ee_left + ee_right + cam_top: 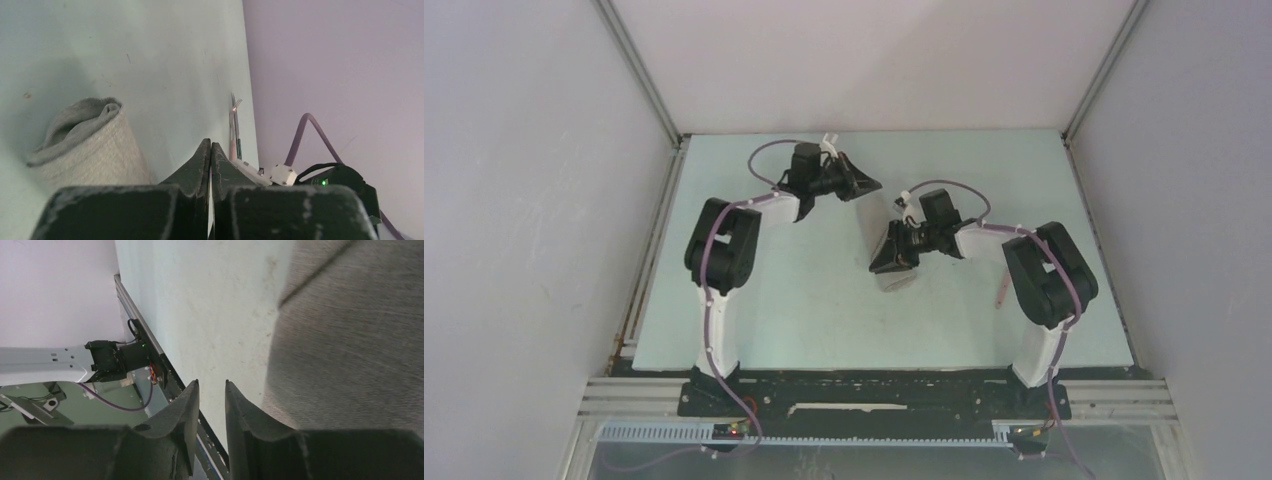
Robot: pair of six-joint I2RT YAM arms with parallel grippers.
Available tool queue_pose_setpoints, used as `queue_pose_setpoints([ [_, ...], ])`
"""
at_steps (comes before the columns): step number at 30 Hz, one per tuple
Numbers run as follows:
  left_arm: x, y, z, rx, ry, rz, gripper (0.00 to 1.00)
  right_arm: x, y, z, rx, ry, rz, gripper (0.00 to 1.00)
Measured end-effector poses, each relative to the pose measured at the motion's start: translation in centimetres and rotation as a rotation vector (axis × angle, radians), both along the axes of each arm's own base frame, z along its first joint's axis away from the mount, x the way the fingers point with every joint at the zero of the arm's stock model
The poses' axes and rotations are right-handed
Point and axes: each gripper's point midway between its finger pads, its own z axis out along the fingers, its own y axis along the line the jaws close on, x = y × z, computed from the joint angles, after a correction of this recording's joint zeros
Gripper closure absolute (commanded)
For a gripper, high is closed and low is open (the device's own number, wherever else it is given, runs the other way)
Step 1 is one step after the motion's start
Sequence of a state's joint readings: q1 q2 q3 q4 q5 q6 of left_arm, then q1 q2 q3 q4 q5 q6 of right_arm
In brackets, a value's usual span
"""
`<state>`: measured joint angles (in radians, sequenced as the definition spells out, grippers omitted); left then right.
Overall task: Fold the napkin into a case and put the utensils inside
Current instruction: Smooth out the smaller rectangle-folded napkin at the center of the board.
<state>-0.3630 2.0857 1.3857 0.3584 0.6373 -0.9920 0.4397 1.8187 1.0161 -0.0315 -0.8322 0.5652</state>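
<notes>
Taupe-grey cloth, top view: the napkin [894,282] lies folded into a narrow strip near the middle of the pale green table [804,300]. Its near end and far part show; the stretch between is hidden under the right gripper [886,262]. Contact between the two cannot be judged here. The left gripper [864,183] sits farther back, close to the strip's far end. Neither gripper's finger state is readable from this height. The utensils [1002,290] show only as a thin pink handle by the right arm, well apart from the napkin.

Left wrist view: the left gripper [210,144] has its fingers pressed together with nothing between them. The napkin [85,135] is to the left on the table [150,60], layered, its folded end gaping a little. The utensils [234,131] lie side by side near the table's edge by the wall, one pink handle and one dark, metal tines at the far end. A purple cable [300,140] loops at the right.

Right wrist view: the right gripper [211,384] has its fingers a narrow gap apart, holding nothing. The napkin [350,340] fills the right side, flat on the table [210,305], with a fold line across its upper part. Its edge is just beside the right-hand finger.
</notes>
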Motion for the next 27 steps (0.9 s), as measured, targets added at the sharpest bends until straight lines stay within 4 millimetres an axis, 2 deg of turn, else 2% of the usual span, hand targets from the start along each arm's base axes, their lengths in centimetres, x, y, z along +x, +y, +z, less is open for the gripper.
queue_pose_setpoints([
  [3, 0.5, -1.7, -2.0, -0.029, 0.042, -0.028, 1.00, -0.1, -0.4, -1.4, 0.013, 0.045, -0.009, 0.66],
  [8, 1.4, -3.2, -5.4, -0.062, 0.121, -0.028, 1.00, 0.6, -0.9, -1.7, 0.068, 0.035, -0.025, 0.67],
  [12, 2.1, -2.8, -8.2, -0.061, 0.198, 0.007, 1.00, 0.1, -2.2, -3.5, 0.082, 0.071, -0.057, 0.67],
  [15, 2.7, -2.1, -9.9, -0.034, 0.252, 0.040, 1.00, -0.8, -3.0, -5.1, 0.076, 0.123, -0.083, 0.67],
  [17, 3.0, -1.7, -10.6, -0.012, 0.284, 0.054, 1.00, -0.9, -3.2, -5.4, 0.082, 0.136, -0.095, 0.67],
  [21, 3.2, -1.3, -10.8, 0.001, 0.303, 0.063, 1.00, -0.9, -3.0, -4.7, 0.087, 0.115, -0.095, 0.64],
  [25, 3.3, -1.1, -10.7, 0.009, 0.306, 0.058, 0.97, -1.3, -2.1, -2.0, 0.104, 0.062, -0.066, 0.62],
  [27, 3.6, -1.1, -10.3, 0.016, 0.296, 0.054, 0.92, -1.3, -1.2, -0.5, 0.119, 0.028, -0.043, 0.60],
])
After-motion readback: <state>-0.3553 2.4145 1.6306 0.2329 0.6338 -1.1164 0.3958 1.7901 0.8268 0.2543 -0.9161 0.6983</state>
